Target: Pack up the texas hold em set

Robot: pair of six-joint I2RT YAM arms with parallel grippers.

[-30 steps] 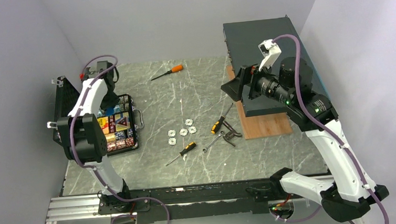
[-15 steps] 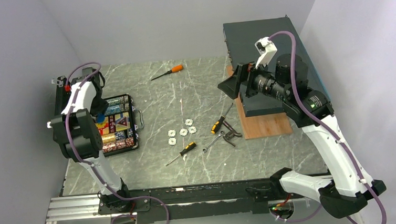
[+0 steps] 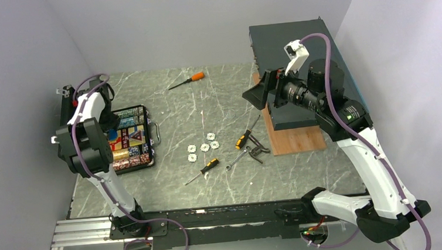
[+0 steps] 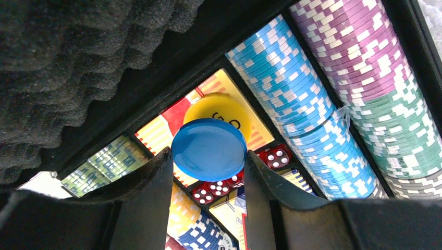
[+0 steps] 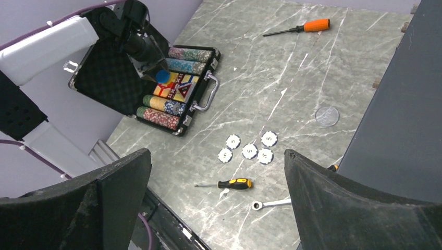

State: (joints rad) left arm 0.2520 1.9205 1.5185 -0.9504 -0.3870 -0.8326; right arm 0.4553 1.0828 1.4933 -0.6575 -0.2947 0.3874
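One camera sits high up behind me and looks down at the whole table (image 3: 217, 107). My left wrist camera peeks into the case (image 4: 219, 36) from very close. My right wrist camera looks from far across the table and sees that case too.

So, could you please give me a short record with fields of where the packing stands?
Case: small black hard case, open, egg-crate foam lid raised, chip rows inside
Left gripper: shut on round blue disc, above the case
Under it: round yellow disc in the middle compartment
Right gripper: open, empty, raised
Unpacked: five white poker chips on grey marbled table
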